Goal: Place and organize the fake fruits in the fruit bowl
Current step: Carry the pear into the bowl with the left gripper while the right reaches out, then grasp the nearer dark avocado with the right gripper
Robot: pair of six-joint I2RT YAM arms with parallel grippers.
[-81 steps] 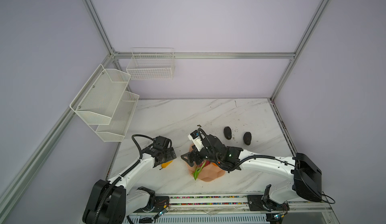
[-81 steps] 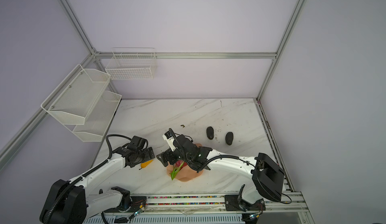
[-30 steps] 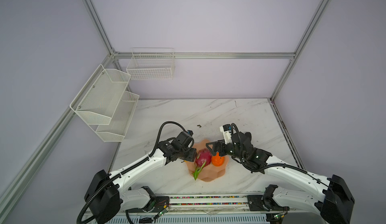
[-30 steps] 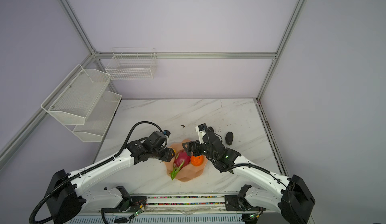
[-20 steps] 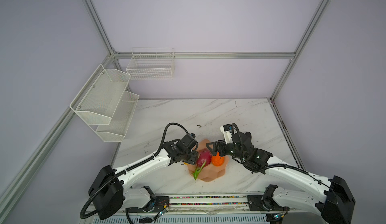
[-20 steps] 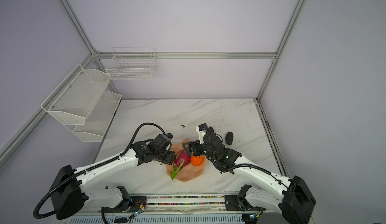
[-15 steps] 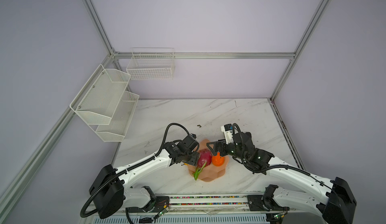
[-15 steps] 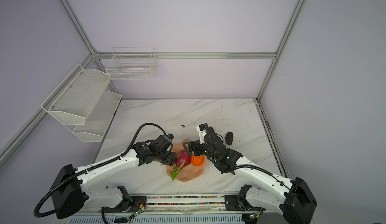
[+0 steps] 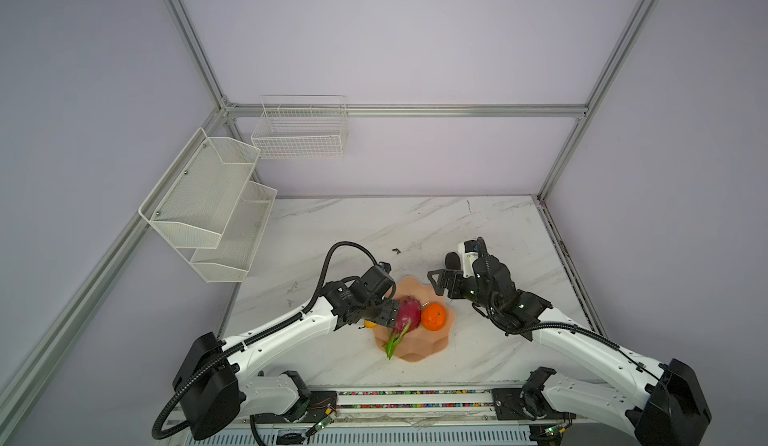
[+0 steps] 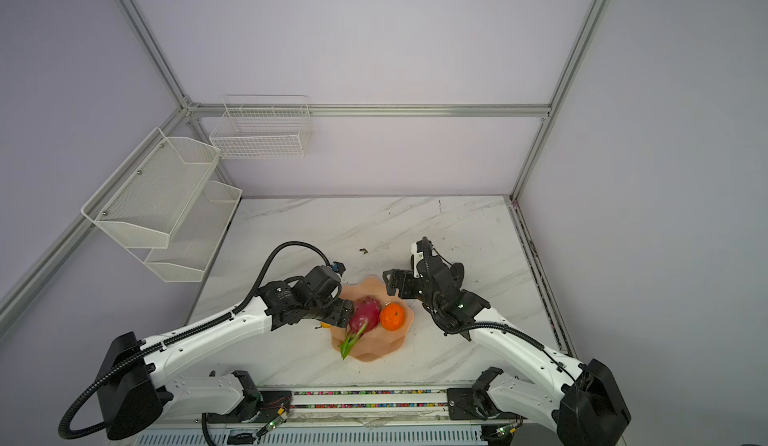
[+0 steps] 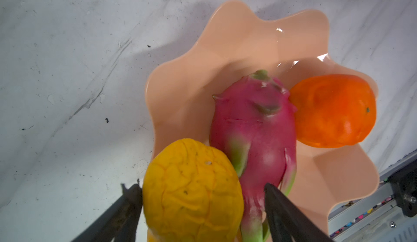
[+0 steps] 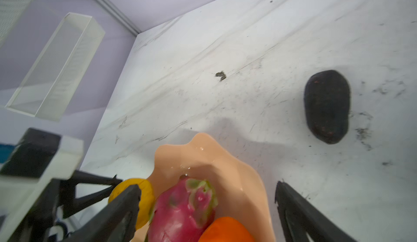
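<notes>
The peach-pink fruit bowl (image 9: pixel 415 352) (image 10: pixel 374 350) (image 11: pixel 191 82) holds the magenta dragon fruit (image 9: pixel 407 315) (image 11: pixel 252 128) and the orange (image 9: pixel 433 317) (image 11: pixel 331 111), which touch. The yellow pear (image 11: pixel 191 191) (image 12: pixel 144 191) leans on the dragon fruit at the bowl's left rim. My left gripper (image 9: pixel 388 314) (image 11: pixel 202 186) is open around the pear, with one finger against it and the other apart. My right gripper (image 9: pixel 440 283) (image 12: pixel 207 185) hangs open over the bowl's far rim, holding nothing. One black avocado (image 12: pixel 327 106) (image 9: pixel 452 261) lies on the marble beyond it.
White mesh baskets (image 9: pixel 208 207) hang on the left wall and a wire basket (image 9: pixel 299 132) on the back wall. A small dark crumb (image 9: pixel 395 251) lies on the marble behind the bowl. The frame rail (image 9: pixel 415 398) runs along the table's front edge.
My left gripper came to the bowl's left rim with the pear and its jaws have spread apart. The right gripper has moved to the right and stays open.
</notes>
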